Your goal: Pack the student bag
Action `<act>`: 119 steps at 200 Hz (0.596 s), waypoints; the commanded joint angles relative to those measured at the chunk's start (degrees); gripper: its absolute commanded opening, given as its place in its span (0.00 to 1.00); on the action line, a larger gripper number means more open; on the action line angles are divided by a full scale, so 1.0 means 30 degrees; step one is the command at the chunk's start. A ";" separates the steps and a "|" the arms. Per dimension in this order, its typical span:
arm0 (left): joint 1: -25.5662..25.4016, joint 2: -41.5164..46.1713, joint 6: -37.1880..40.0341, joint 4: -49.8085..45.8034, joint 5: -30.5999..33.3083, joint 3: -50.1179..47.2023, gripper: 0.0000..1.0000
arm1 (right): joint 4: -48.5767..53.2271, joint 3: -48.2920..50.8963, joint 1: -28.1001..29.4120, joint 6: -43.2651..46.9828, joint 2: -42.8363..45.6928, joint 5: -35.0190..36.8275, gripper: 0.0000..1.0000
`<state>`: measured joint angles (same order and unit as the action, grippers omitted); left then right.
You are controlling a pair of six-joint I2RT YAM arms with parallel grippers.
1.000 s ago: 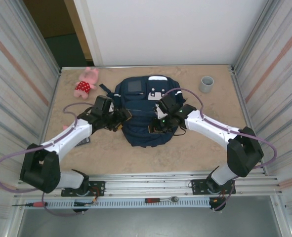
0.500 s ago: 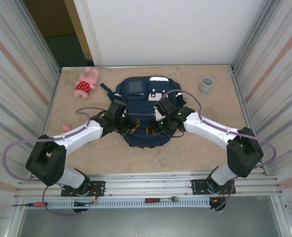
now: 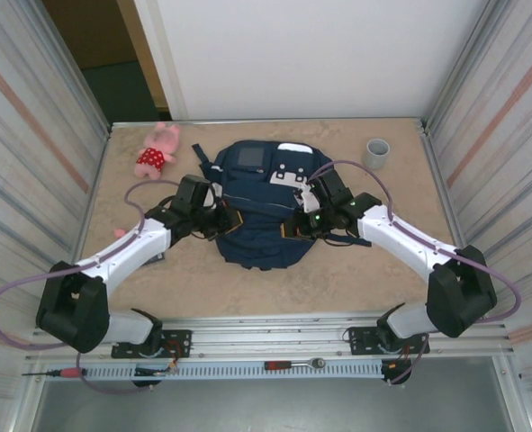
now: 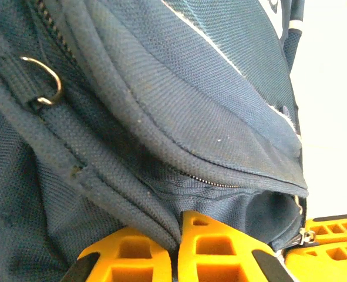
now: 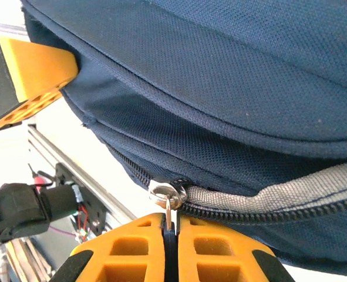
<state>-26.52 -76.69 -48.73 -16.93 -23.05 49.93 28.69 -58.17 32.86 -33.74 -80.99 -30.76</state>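
Note:
The student bag point(image 3: 258, 202), a navy backpack with white stripes and a grey panel, lies in the middle of the table. My left gripper point(image 3: 224, 222) is at its left side. In the left wrist view this gripper point(image 4: 179, 228) is shut on a fold of the bag's fabric point(image 4: 161, 220) below a zipper line. My right gripper point(image 3: 293, 225) is at the bag's right front. In the right wrist view it point(image 5: 171, 222) is shut on the metal zipper pull point(image 5: 169, 207), whose slider point(image 5: 167, 191) sits where the grey-lined opening starts.
A pink plush toy point(image 3: 157, 149) lies at the back left and a grey cup point(image 3: 376, 153) stands at the back right. A dark flat object point(image 3: 152, 259) lies under the left arm. A screwdriver point(image 3: 54, 371) and a ratchet point(image 3: 297, 364) rest on the front rail.
The left gripper's jaws closed onto the bag's fabric after reaching in. The right arm shifted to the right with the zipper pull still in its jaws.

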 commanded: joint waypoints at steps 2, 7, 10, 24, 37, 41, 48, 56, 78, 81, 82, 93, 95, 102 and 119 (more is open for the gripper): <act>0.1365 0.0984 0.2715 -0.3696 0.2512 0.0011 0.05 | 0.2303 -0.0531 -0.0934 0.0490 0.0139 0.1690 0.00; 0.1230 0.1153 0.2774 -0.3451 0.2298 0.0123 0.15 | 0.2113 -0.0587 -0.0816 0.0493 0.0182 0.1529 0.00; 0.1097 0.1248 0.2903 -0.3258 0.2231 0.0155 0.21 | 0.1997 -0.0611 -0.0751 0.0479 0.0178 0.1440 0.00; 0.0202 0.1746 0.3995 -0.2705 0.2349 0.0566 0.49 | 0.1494 -0.0586 -0.0530 0.0592 0.0197 0.1048 0.00; -0.0567 0.2124 0.5403 -0.2520 0.2670 0.1023 0.58 | 0.1040 -0.0459 -0.0524 0.0786 0.0280 0.0473 0.00; -0.0708 0.2249 0.5951 -0.2388 0.2609 0.1114 0.60 | 0.0913 -0.0405 -0.0539 0.0839 0.0317 0.0305 0.00; -0.0823 0.2448 0.6860 -0.2151 0.2364 0.1235 0.63 | 0.0722 -0.0368 -0.0525 0.0956 0.0338 0.0056 0.00; -0.0853 0.2639 0.8198 -0.1886 0.1960 0.1321 0.65 | 0.0634 -0.0355 -0.0552 0.1056 0.0344 -0.0247 0.00; -0.0956 0.2821 1.3163 -0.1197 0.0559 0.1646 0.68 | 0.0662 -0.0514 -0.0614 0.1239 0.0193 -0.1347 0.00; -0.1074 0.2801 1.4064 -0.1097 0.0409 0.1679 0.68 | 0.0677 -0.0566 -0.0627 0.1191 0.0147 -0.1508 0.00; -0.1097 0.2799 1.4392 -0.1082 0.0384 0.1687 0.68 | 0.0670 -0.0548 -0.0620 0.1164 0.0125 -0.1574 0.00; -0.1558 0.2547 1.8053 -0.0909 0.0160 0.1780 0.69 | 0.0748 -0.0758 -0.0667 0.0852 0.0011 -0.2223 0.00; -0.1705 0.2479 1.8747 -0.0895 0.0140 0.1797 0.69 | 0.0786 -0.0800 -0.0670 0.0715 -0.0008 -0.2335 0.00; -0.2108 0.2208 2.1062 -0.0891 0.0149 0.1817 0.70 | 0.0944 -0.1002 -0.0706 0.0344 -0.0121 -0.2845 0.00; -0.2823 0.1176 2.5361 -0.0630 0.0398 0.2019 0.74 | 0.1746 -0.1770 -0.0766 -0.0626 -0.0592 -0.3982 0.00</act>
<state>-32.14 -70.08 -0.47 -20.34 -20.51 54.26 31.53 -58.83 31.05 -32.77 -81.60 -35.05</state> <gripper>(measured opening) 0.716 0.073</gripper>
